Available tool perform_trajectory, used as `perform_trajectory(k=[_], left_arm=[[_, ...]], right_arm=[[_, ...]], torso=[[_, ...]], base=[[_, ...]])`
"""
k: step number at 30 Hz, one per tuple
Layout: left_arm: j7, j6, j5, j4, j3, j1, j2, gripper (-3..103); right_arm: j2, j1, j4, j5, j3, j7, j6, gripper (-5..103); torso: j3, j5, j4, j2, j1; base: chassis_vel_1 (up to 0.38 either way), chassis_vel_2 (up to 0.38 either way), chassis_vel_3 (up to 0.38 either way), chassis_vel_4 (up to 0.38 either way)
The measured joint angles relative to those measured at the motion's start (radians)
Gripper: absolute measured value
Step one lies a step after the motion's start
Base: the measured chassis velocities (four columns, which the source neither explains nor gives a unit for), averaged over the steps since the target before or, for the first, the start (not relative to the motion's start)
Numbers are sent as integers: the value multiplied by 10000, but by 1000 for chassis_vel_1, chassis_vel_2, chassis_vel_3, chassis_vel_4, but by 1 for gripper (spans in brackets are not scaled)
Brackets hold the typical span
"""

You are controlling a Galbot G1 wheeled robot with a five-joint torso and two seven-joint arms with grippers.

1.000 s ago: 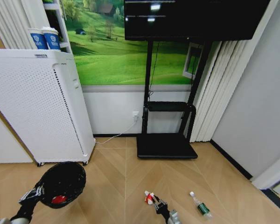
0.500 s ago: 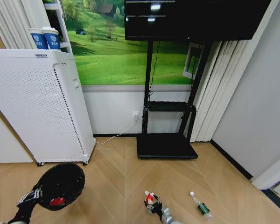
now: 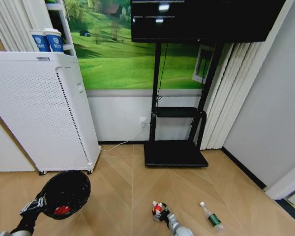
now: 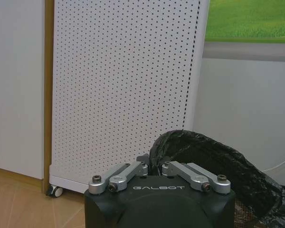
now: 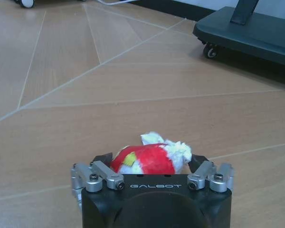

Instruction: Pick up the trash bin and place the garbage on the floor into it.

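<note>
Below, right end effector (image 5: 150, 164) brackets red wrapper (image 5: 149, 156), unclosed.

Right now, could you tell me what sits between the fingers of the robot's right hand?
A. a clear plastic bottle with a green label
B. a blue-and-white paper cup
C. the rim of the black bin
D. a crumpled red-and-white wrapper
D: the right wrist view shows the right hand with its fingers on either side of the red-and-white wrapper on the floor.

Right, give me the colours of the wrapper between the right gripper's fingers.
Red and white with a yellow patch, clearest in the right wrist view.
</note>
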Motion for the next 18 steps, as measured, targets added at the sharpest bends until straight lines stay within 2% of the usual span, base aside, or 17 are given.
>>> perform_trajectory(k=[1, 4, 5, 8, 13, 15, 16, 18], left_arm=[[0, 0, 0, 0, 0, 0, 0, 7], [-20, 5, -73, 10, -31, -13, 2, 7], [-20, 5, -73, 10, -31, -13, 2, 7], [-35, 18, -80, 33, 23, -76, -3, 7], [-51, 115, -47, 60, 227, -215, 157, 7], [-55, 189, 22, 210, 555, -485, 493, 7], [-67, 238, 93, 470, 968, -846, 875, 7], [-68, 249, 142, 665, 1253, -1059, 1084, 7]], right_arm=[[0, 0, 0, 0, 0, 0, 0, 88], [-31, -39, 2, -7, 63, -68, 4, 72], [-31, -39, 2, -7, 63, -68, 4, 72], [-105, -143, 110, 77, 114, -144, 58, 56], [-179, -341, 357, 396, 211, -234, 132, 47], [-238, -637, 1046, 911, 484, -290, 13, 41], [-344, -943, 1889, 1523, 704, -291, -238, 39], [-415, -1089, 2290, 1783, 763, -301, -323, 38]], torso=[[0, 0, 0, 0, 0], [-1, 0, -1, 0, 0], [-1, 0, -1, 0, 0], [0, 0, 0, 0, 0], [0, 1, 2, 0, 0], [0, 3, 1, 0, 0], [-1, 1, 2, 0, 0], [-1, 2, -1, 0, 0]], base=[[0, 0, 0, 0], [0, 0, 0, 0], [0, 0, 0, 0], [0, 0, 0, 0], [0, 0, 0, 0], [0, 0, 0, 0], [0, 0, 0, 0], [0, 0, 0, 0]])
